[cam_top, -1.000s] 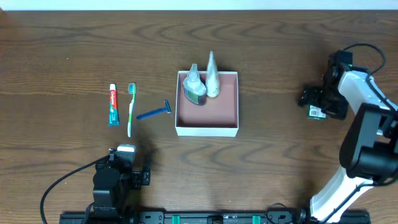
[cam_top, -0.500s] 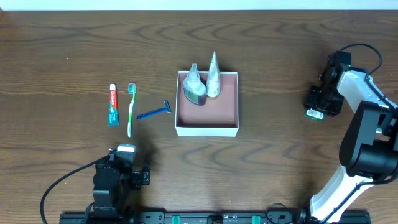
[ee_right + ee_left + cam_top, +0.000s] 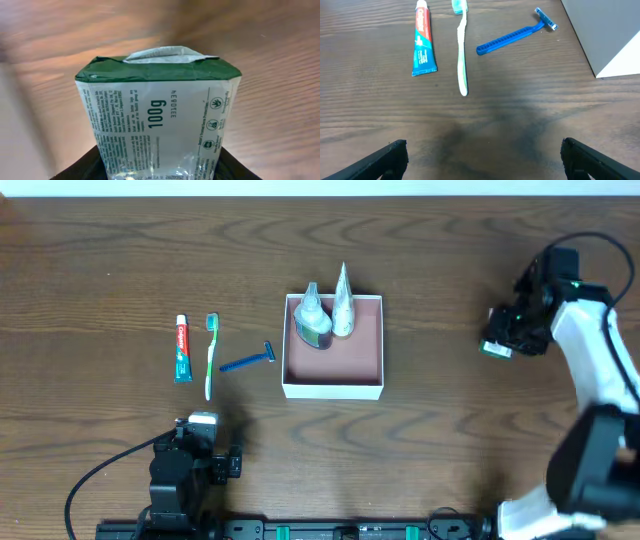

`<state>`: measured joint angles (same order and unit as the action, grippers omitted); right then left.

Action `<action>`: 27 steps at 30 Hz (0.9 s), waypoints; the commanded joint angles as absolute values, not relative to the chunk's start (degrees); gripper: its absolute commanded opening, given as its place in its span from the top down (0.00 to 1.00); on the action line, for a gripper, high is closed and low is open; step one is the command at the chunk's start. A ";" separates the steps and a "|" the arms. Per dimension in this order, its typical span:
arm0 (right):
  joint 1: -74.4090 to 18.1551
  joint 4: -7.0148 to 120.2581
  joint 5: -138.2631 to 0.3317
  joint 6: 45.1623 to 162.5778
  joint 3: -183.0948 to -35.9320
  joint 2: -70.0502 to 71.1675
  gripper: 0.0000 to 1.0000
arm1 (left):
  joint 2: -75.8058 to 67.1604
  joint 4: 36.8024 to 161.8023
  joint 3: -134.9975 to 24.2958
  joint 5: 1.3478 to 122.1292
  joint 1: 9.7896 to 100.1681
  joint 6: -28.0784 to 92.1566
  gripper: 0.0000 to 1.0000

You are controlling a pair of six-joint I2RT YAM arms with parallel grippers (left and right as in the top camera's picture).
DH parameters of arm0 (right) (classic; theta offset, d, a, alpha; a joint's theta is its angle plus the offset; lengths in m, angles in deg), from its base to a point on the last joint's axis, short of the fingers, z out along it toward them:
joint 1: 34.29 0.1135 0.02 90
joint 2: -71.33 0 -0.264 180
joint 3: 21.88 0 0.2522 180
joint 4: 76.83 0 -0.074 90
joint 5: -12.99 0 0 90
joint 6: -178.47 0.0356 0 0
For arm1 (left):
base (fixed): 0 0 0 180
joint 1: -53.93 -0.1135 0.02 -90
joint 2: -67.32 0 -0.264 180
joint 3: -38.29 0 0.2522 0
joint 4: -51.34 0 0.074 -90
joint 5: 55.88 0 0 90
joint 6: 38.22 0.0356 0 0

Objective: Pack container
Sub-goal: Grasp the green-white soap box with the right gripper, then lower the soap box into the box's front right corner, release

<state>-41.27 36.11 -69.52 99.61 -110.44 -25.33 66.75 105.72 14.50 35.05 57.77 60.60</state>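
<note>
The container [image 3: 362,352] is a square white box with a pink inside, at the table's middle. A clear bottle [image 3: 312,320] and a white tube [image 3: 343,302] stand in its far left corner. At the far right my right gripper [image 3: 508,335] is shut on a green-and-white soap packet [image 3: 496,347]. The right wrist view shows the packet [image 3: 157,100] filling the space between the dark fingers of that gripper [image 3: 157,162]. My left gripper [image 3: 200,438] rests open near the front left. Nothing lies between its fingers in the left wrist view [image 3: 482,150].
A toothpaste tube [image 3: 182,348], a green toothbrush [image 3: 210,355] and a blue razor [image 3: 248,361] lie left of the container. The left wrist view has the same toothpaste tube [image 3: 423,42], toothbrush [image 3: 462,47], razor [image 3: 515,36] and the container's white wall [image 3: 615,35].
My right gripper closed on the soap packet and has carried it a little left and toward the far side. The left arm has not moved.
</note>
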 commanded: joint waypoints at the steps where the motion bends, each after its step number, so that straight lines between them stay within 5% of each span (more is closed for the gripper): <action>1: -35.09 34.84 -66.00 100.44 -110.64 -17.53 0.58 | 67.12 105.91 15.42 35.16 57.48 60.05 0.02; 14: -3.33 42.05 -75.99 111.43 -110.51 -14.10 0.55 | 67.12 105.91 15.42 35.18 57.48 60.05 0.02; 27: 1.61 45.31 -80.23 119.37 -110.51 -26.93 0.54 | 67.12 105.91 15.42 35.18 57.48 60.05 0.02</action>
<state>1.41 44.72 -78.33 117.05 -110.44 -26.16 66.75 105.72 14.50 35.05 57.77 60.60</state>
